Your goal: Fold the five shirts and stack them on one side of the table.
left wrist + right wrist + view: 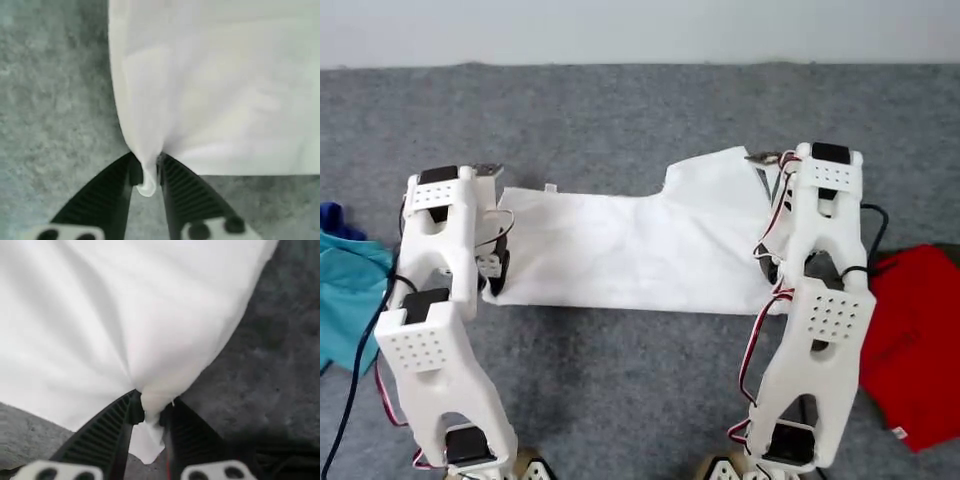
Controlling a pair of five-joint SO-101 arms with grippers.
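Two ends of white shirt [620,250] clenched, one by left claw [147,175], other by right claw [151,412]; long axis spanned betw. them.

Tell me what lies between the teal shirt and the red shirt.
The white shirt lies spread out there, touching neither the teal shirt nor the red shirt, as the high view shows.
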